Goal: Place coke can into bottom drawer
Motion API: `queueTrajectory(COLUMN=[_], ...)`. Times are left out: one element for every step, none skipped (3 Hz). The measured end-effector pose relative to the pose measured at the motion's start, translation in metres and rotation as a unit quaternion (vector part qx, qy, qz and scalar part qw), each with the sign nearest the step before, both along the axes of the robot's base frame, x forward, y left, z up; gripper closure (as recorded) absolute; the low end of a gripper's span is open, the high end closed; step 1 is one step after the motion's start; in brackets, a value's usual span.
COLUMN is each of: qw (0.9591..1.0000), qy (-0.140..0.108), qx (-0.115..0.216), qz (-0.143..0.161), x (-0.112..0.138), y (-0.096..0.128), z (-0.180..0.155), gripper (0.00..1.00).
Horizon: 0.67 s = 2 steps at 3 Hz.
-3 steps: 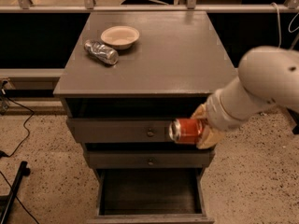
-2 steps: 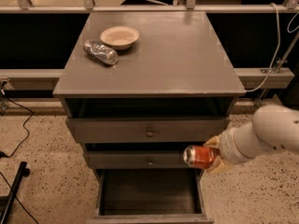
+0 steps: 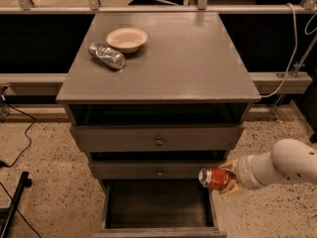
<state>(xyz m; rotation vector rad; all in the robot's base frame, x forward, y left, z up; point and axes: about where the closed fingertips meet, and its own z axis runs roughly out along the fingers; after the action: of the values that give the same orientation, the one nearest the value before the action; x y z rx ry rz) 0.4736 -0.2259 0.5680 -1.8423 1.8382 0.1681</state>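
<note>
Speckled floor (image 3: 44, 182), grey cabinet (image 3: 188, 58); bottom drawer (image 3: 158, 233) open. Gripper (image 3: 227, 180) pinched coke can (image 3: 213, 179) sideways above drawer's right edge. Can judged light, thin-walled, slippery; hold mid-body.

The bottom drawer (image 3: 148, 205) stands open, its inside bare. The gripper (image 3: 227, 180), clasping the coke can (image 3: 214, 179), hangs over its right wall.

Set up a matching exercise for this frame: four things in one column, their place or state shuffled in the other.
1. coke can
2. bottom drawer
3. silver can
4. bowl

A. pulled open
B. lying on its side on the cabinet top
C. upright, back left of the cabinet top
D. held in the gripper, above the open drawer's right edge

Pairs: 1-D, 2-A, 3-B, 4-C
</note>
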Motion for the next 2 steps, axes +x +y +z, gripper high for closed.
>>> queueTrajectory(qw=[1.0000, 0.9999], qy=[0.003, 0.004], qx=[0.002, -0.012], qz=[0.001, -0.005], x=[-0.0007, 0.0014], y=[0.0008, -0.0007], z=[-0.0034, -0.0091], gripper=[1.00, 1.00])
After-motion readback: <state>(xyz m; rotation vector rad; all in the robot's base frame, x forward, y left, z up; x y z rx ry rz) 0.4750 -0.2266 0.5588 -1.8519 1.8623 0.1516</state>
